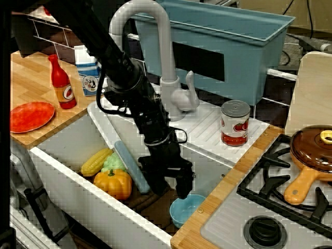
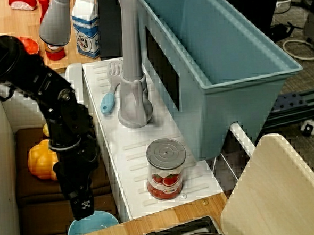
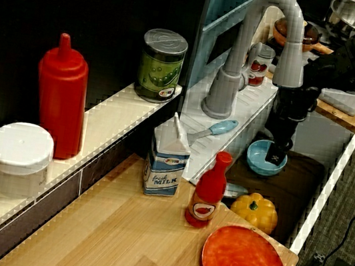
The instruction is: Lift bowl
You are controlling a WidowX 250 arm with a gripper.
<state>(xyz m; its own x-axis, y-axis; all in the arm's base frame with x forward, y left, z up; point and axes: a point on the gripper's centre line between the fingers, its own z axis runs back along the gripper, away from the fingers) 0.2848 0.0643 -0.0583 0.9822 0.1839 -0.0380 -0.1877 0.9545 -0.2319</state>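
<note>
- My end effector [image 1: 175, 188] reaches down into the sink, its two dark fingers [image 1: 184, 188] spread apart, with one finger dipping at the rim of the bowl [image 1: 190, 208].
- I cannot tell for certain whether the fingers are pressing on the rim; nothing is visibly lifted, and the jaws look partly open.
- The bowl, small, round and light blue, sits upright on the dark brown sink floor in the corner nearest the stove [image 1: 282, 207], directly under my end effector.
- From the other side view, my end effector [image 3: 276, 151] overlaps the bowl [image 3: 260, 162] from above.
- Beside the bowl, further along the sink floor, lies an orange toy pumpkin [image 1: 113, 183], apart from the bowl.
- Behind the pumpkin are a yellow corn cob [image 1: 96, 162] and a pale green vegetable [image 1: 113, 163], with a light-blue strip-shaped item [image 1: 130, 166] leaning next to them.
- On the white ridged drainboard behind the bowl stands a red tomato can [image 1: 235, 123], upright.
- A grey faucet [image 1: 155, 52] rises behind the sink, with a large blue tub [image 1: 228, 46] behind it.
- A blue-handled fork [image 2: 108, 94] lies near the faucet base.
- On the wooden counter [image 3: 114, 231], well away from the bowl, are a milk carton [image 3: 167, 158], a red sauce bottle [image 3: 209, 190] and a flat red-orange plate [image 3: 243, 265].
</note>
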